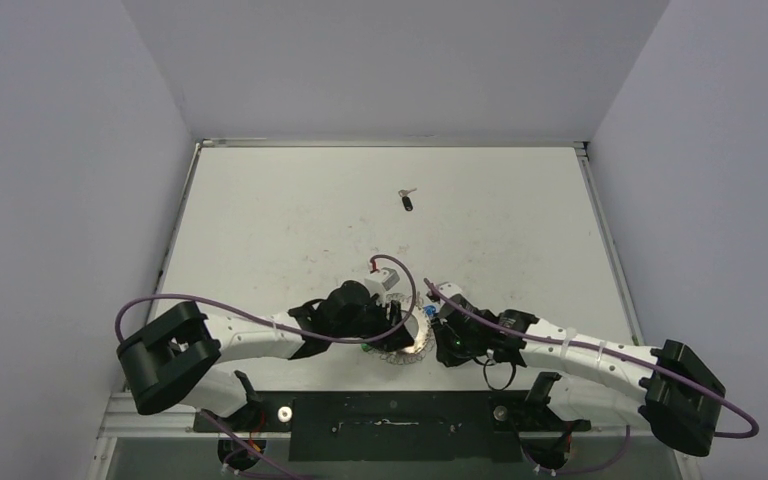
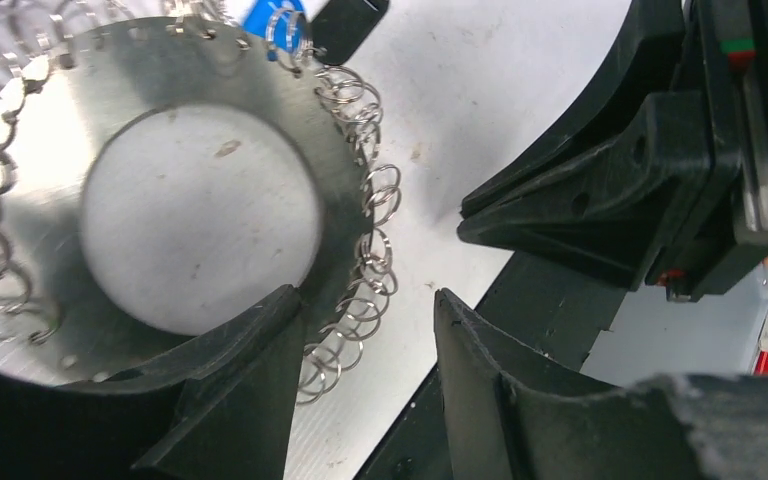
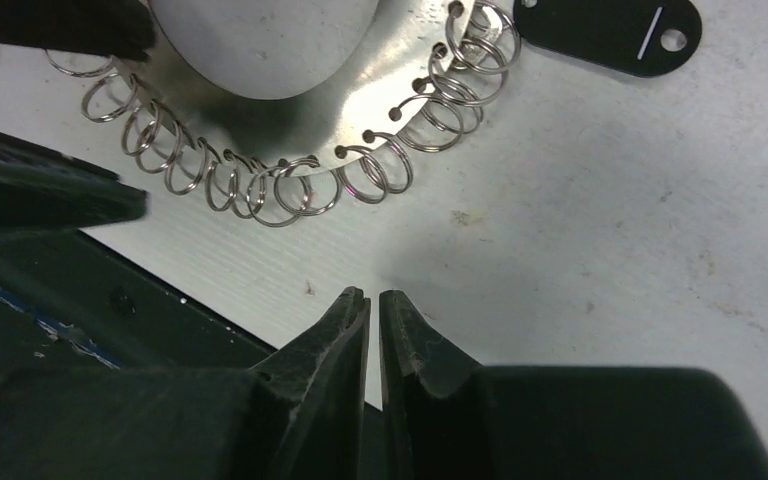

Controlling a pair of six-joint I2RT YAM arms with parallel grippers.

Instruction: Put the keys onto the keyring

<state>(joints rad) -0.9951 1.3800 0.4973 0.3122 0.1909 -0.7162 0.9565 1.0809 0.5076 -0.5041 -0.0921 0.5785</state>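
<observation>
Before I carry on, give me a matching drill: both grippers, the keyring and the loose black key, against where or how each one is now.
1. left gripper
2. right gripper
3. keyring
4. black-headed key

A. lying alone far out on the table
B. jaws almost shut, nothing between them
C. open, astride the looped rim
D. flat on the table between both grippers

Pairs: 1-C, 2-B, 3-D, 4-A

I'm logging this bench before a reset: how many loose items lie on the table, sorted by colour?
Silver: 1, large round silvery metal keyring
Black: 2, small black-headed silver key far out; flat black plastic head beside the ring
Blue: 1, blue plastic piece at the ring's rim
Total: 4
</observation>
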